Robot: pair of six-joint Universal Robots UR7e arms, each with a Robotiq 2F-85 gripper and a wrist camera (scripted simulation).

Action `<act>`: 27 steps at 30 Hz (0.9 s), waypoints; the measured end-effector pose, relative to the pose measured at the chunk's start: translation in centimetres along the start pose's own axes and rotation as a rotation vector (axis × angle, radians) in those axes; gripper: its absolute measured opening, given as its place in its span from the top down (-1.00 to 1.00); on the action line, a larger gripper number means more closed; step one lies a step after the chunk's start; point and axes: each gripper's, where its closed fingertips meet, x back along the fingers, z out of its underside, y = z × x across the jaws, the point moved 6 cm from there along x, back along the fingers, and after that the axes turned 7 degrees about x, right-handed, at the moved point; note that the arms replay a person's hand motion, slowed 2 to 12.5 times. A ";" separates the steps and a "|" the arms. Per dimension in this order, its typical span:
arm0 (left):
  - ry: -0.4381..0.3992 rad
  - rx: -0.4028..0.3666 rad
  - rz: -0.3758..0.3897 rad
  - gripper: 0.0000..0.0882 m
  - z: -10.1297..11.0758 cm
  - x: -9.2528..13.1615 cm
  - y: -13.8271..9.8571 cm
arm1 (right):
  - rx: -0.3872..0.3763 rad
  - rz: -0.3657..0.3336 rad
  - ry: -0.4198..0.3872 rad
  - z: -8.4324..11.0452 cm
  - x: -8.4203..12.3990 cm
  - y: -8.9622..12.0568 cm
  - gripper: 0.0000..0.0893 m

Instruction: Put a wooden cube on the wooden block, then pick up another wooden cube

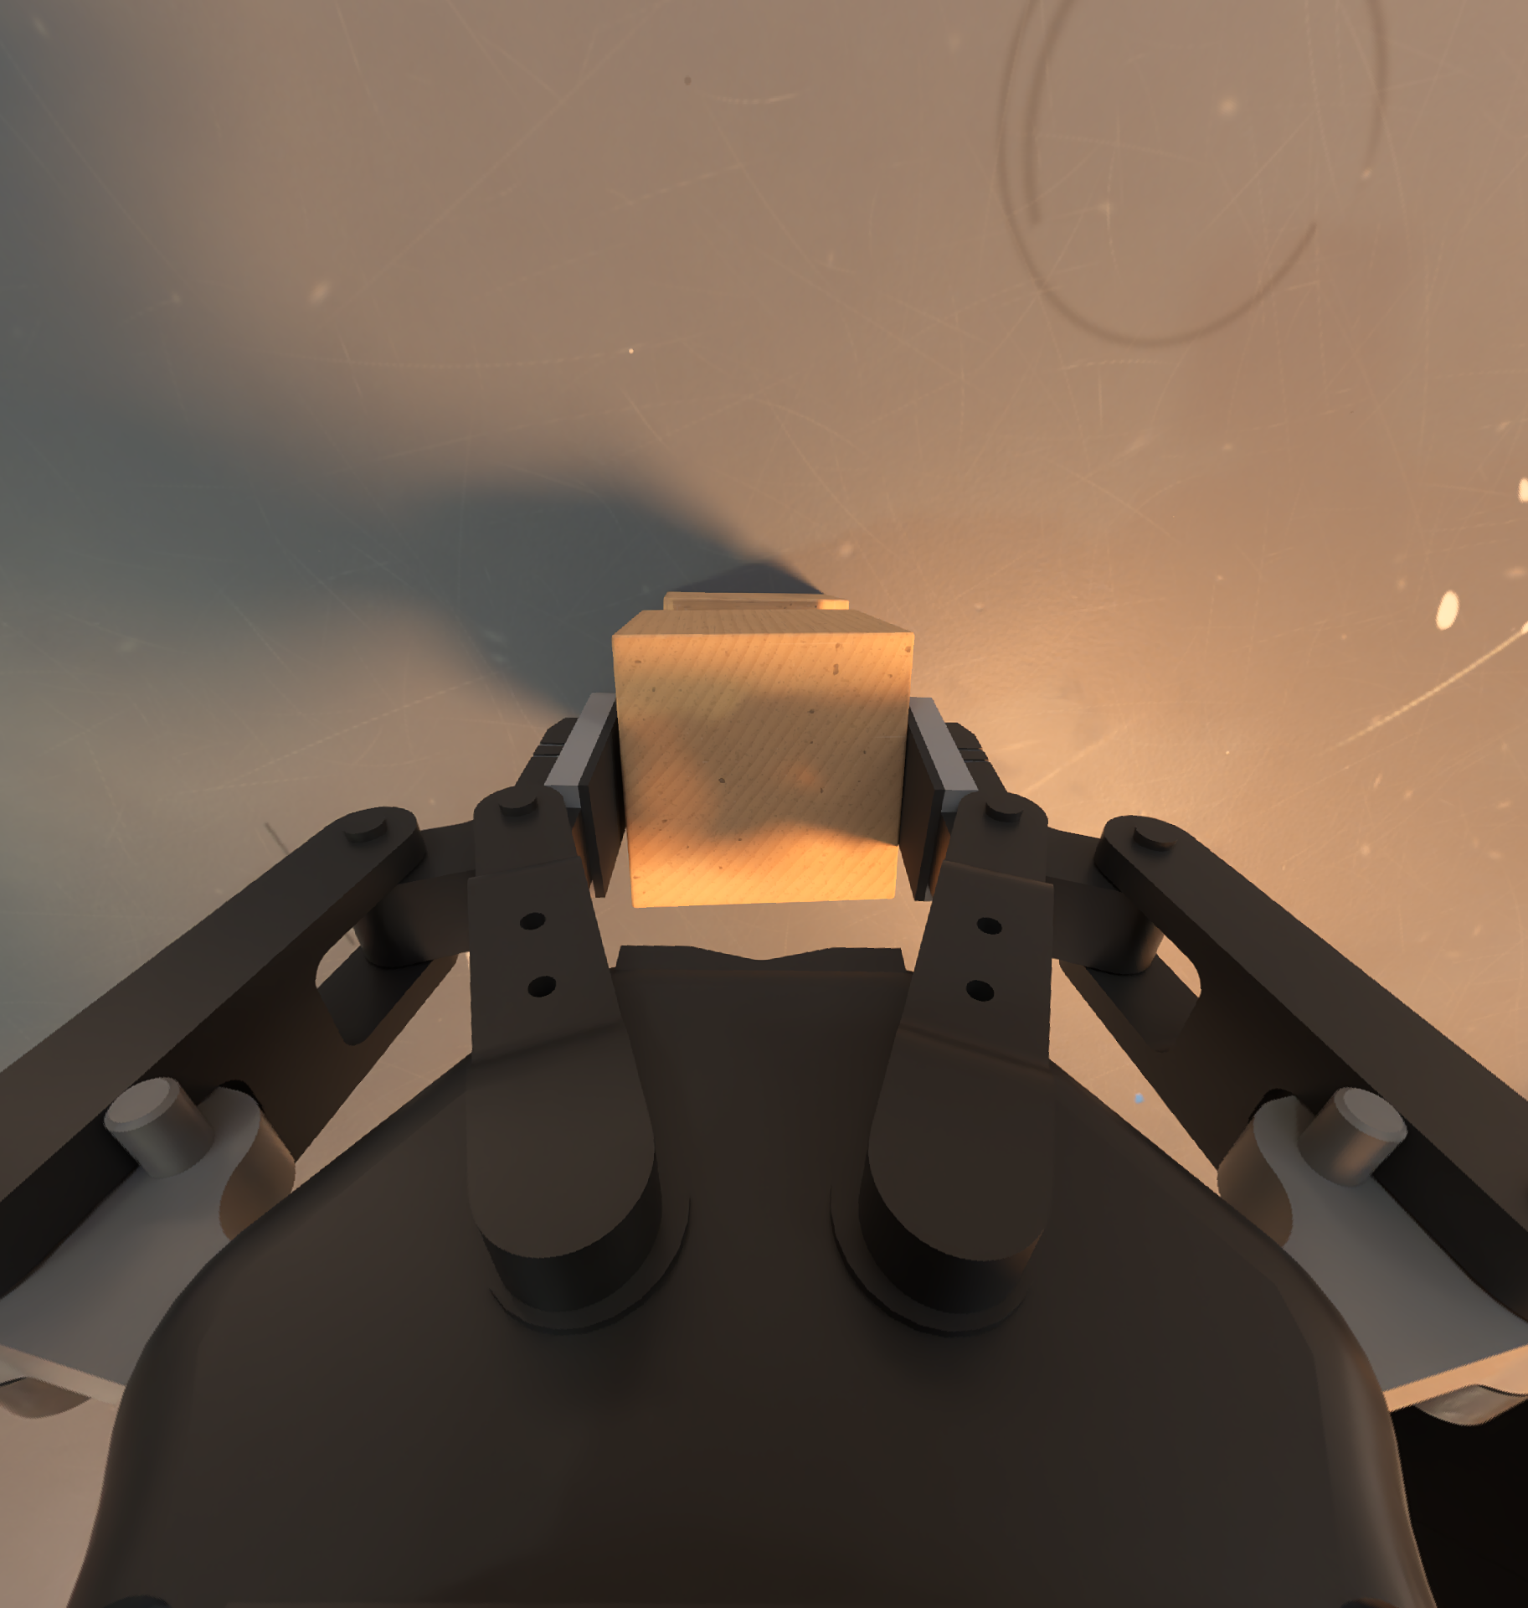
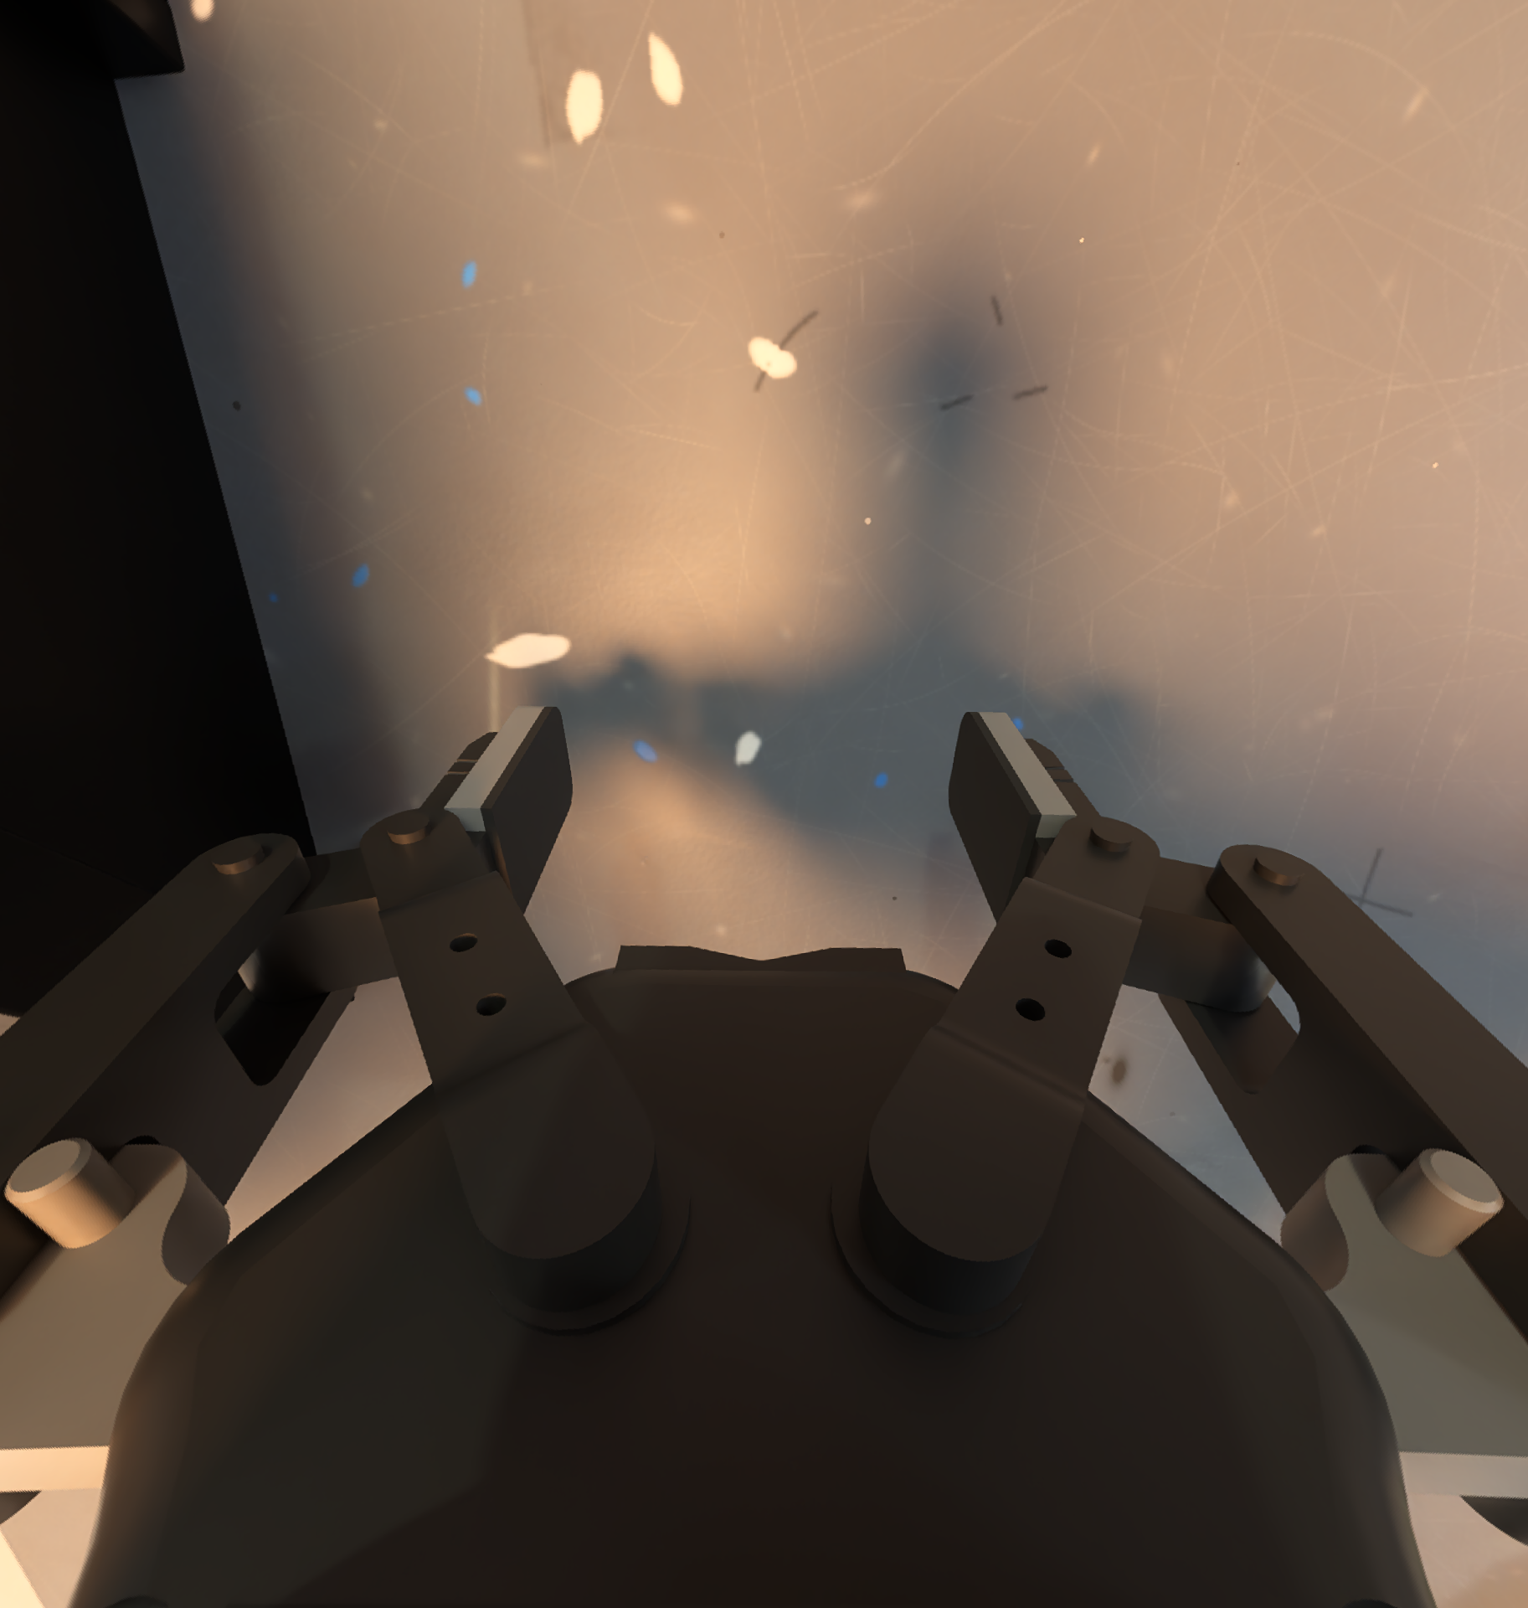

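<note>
In the left wrist view my left gripper is shut on a light wooden cube, with a pad pressed on each side face. Just beyond the cube's far edge a thin strip of another pale wooden piece shows; the cube hides most of it and I cannot tell whether they touch. In the right wrist view my right gripper is open and empty above the bare table surface. No cube or block shows in that view.
The tan, scratched tabletop fills the left wrist view, with a dark shadow to the left. In the right wrist view a tall black object stands along the left edge, close to my left finger.
</note>
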 end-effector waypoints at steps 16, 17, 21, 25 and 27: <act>-0.014 0.000 0.019 -0.18 0.3 -0.9 0.0 | -0.001 -0.002 0.003 0.0 -0.2 -0.1 -0.71; -0.014 0.000 0.022 -0.18 0.3 -0.9 -0.1 | -0.001 -0.002 0.003 0.0 -0.2 -0.1 -0.71; -0.023 0.002 0.037 -0.28 0.3 -0.7 -0.2 | -0.002 -0.001 0.003 0.0 -0.2 0.0 -0.71; -0.051 0.003 0.042 -0.34 0.0 -0.1 -0.2 | -0.003 0.003 0.003 0.0 -0.1 0.0 -0.71; -0.066 0.001 0.043 -0.38 -0.1 0.3 -0.3 | -0.003 0.006 0.003 0.0 -0.1 -0.1 -0.71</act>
